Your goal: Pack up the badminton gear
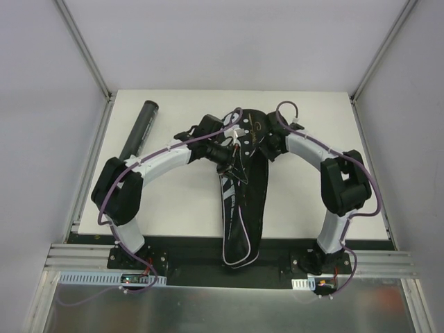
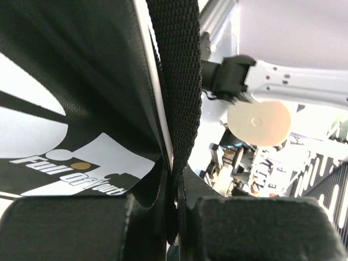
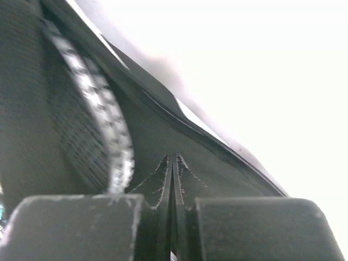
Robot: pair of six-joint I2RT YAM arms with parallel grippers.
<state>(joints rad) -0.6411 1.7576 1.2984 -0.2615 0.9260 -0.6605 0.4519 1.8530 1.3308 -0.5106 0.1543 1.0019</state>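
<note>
Bag: black bag [image 1: 244, 208] lies lengthwise mid-table [image 1: 173, 208], its near end past the table's near edge.
Tube: long black tube [image 1: 141, 129] at far left, well apart from the bag.
Left gripper [image 2: 173, 220]: jaws clamped on the bag at its webbing strap [image 2: 176, 81].
Right gripper [image 3: 173, 217]: jaws pinched tight on bag fabric at a seam.

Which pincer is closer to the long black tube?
Left. The left pincer is shut on the strap of the bag, on the side facing the tube. The right pincer is shut on the bag's other side, farther away.
</note>
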